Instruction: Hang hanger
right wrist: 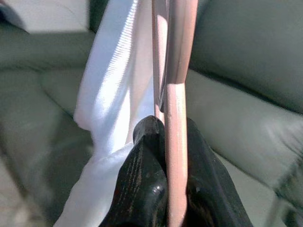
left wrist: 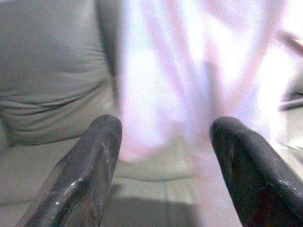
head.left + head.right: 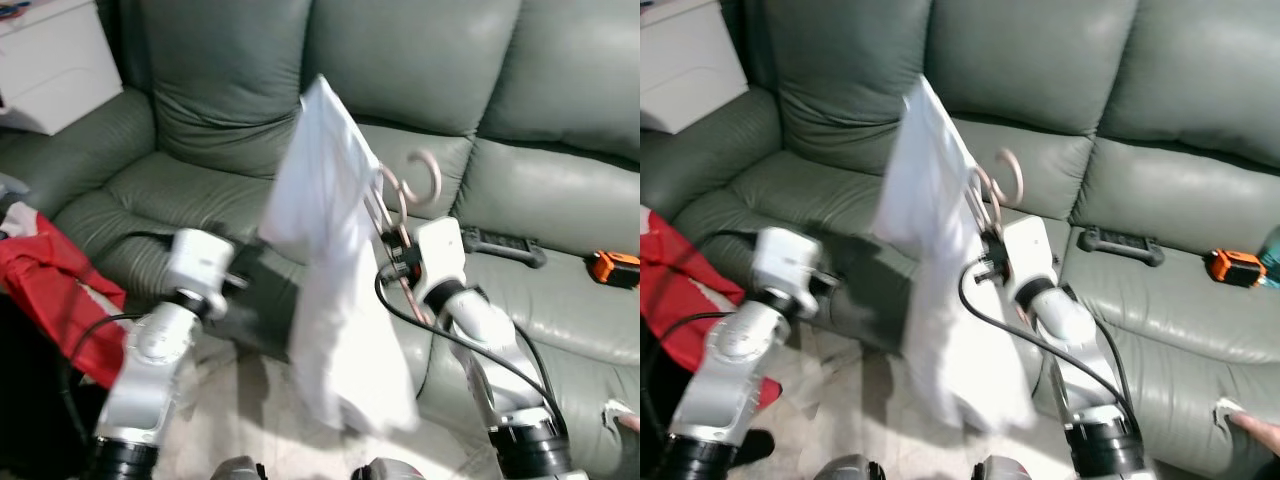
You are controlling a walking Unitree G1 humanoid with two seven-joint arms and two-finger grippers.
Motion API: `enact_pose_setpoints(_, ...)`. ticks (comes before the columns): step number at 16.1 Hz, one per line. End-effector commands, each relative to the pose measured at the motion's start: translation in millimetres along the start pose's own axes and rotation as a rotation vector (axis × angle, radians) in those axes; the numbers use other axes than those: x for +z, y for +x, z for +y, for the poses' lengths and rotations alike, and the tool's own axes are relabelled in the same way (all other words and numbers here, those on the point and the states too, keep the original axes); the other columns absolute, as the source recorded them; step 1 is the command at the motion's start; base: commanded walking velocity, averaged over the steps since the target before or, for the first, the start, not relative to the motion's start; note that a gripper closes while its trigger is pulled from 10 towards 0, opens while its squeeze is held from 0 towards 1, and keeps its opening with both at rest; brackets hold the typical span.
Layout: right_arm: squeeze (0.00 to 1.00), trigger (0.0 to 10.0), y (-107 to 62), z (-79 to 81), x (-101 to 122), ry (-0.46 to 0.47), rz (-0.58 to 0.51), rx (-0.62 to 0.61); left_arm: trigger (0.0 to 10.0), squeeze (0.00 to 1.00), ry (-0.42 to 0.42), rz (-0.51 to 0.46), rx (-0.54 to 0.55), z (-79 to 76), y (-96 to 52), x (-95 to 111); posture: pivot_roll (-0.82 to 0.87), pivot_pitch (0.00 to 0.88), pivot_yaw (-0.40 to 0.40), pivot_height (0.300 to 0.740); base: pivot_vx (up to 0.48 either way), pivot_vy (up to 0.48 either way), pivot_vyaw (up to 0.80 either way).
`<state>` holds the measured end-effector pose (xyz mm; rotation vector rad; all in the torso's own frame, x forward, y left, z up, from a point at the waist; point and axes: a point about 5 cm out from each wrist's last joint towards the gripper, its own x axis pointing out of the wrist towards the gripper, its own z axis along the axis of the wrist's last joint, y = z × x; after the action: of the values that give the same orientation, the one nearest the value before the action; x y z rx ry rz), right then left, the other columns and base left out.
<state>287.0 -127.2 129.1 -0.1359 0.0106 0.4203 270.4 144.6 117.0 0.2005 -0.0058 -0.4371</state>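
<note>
In the left eye view the robot stood before a grey-green leather sofa. The right gripper was raised in front of the seat cushions and held a pink hanger upright, its hook curling above the wrist. A white garment hung from the hanger and draped down between the two arms, reaching almost to the pale floor. The left gripper pointed toward the cloth from the left, close to it. A red cloth lay at the left edge beside the sofa arm, and a white cabinet stood behind that arm. On the seat to the right rested a black controller and, further right, an orange and black tool.

The right eye view showed the same scene, plus a person's hand at the lower right corner near the sofa's edge.

In the left wrist view the two black fingers stood wide apart with nothing between them, the blurred white garment just ahead and the sofa cushion behind.

In the right wrist view the fingers were clamped on the pink hanger's stem, which rose straight up between them, with the white garment hanging just beside it
</note>
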Motion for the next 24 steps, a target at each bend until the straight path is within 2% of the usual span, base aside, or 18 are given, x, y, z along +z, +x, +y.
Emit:
enact_pose_setpoints(1,0.0,10.0,4.0,10.1,22.4,0.004,-0.091,0.066,10.0,0.0,0.014,0.003,-0.043,-1.4,-1.1,3.6,-0.03,0.0,0.002,0.74,0.0,0.0,0.0)
enact_pose_setpoints(3,0.0,10.0,7.1,29.6,32.1,0.023,-0.11,0.229,10.0,0.0,0.035,0.003,-0.082,-2.4,1.7,5.8,-0.03,0.0,-0.002,0.74,0.0,0.0,0.0)
enact_pose_setpoints(4,0.0,10.0,8.7,30.7,30.3,-0.006,-0.095,0.273,10.0,0.0,0.033,0.011,-0.065,3.2,1.2,6.2,-0.03,0.0,-0.006,0.74,0.0,0.0,0.0)
enact_pose_setpoints(6,0.0,10.0,13.6,24.8,22.7,-0.031,-0.043,0.286,10.0,0.0,0.046,0.027,-0.041,9.4,-1.3,6.4,-0.02,0.0,-0.014,0.74,0.0,0.0,0.0)
enact_pose_setpoints(8,0.0,10.0,14.5,26.4,20.0,-0.03,-0.021,0.316,10.0,0.0,0.05,0.028,-0.029,10.4,-2.0,7.4,-0.02,0.0,-0.02,0.74,0.0,0.0,0.0)
enact_pose_setpoints(10,0.0,10.0,14.2,34.4,22.1,-0.009,-0.037,0.356,10.0,0.0,0.059,0.036,0.031,12.8,0.0,5.4,-0.02,0.0,-0.028,0.74,0.0,0.0,0.0)
enact_pose_setpoints(12,0.0,10.0,12.9,40.5,27.0,0.0,-0.066,0.396,10.0,0.0,0.032,0.042,0.056,13.2,0.7,3.2,-0.02,0.0,-0.034,0.74,0.0,0.0,0.0)
enact_pose_setpoints(15,0.0,10.0,16.8,51.8,33.0,-0.077,-0.101,0.532,10.0,0.0,0.012,0.038,0.053,11.7,1.3,3.1,-0.03,0.0,-0.037,0.74,0.0,0.0,0.0)
enact_pose_setpoints(17,0.0,10.0,20.9,56.1,39.7,-0.087,-0.118,0.592,10.0,0.0,0.018,0.041,0.066,12.3,0.9,2.2,-0.02,0.0,-0.042,0.74,0.0,0.0,0.0)
enact_pose_setpoints(18,0.0,10.0,22.0,60.3,45.0,-0.088,-0.132,0.638,5.2,0.0,0.006,0.039,0.084,13.3,0.7,1.6,-0.02,0.0,-0.046,0.74,0.0,0.0,0.0)
enact_pose_setpoints(19,0.0,10.0,21.0,62.8,47.9,-0.088,-0.142,0.665,2.9,0.0,0.003,0.042,0.093,14.2,0.6,1.1,-0.02,0.0,-0.05,0.74,0.0,0.0,0.0)
enact_pose_setpoints(20,0.0,10.0,19.9,64.2,50.6,-0.088,-0.152,0.683,0.0,0.0,0.018,0.043,0.116,17.1,0.2,1.1,-0.02,0.0,-0.051,0.74,0.0,0.0,0.0)
enact_pose_setpoints(24,0.0,10.0,8.2,71.9,49.6,-0.088,-0.134,0.777,0.0,0.0,0.033,0.07,0.221,32.7,-0.7,-2.9,-0.03,0.0,-0.049,0.74,0.0,0.0,0.0)
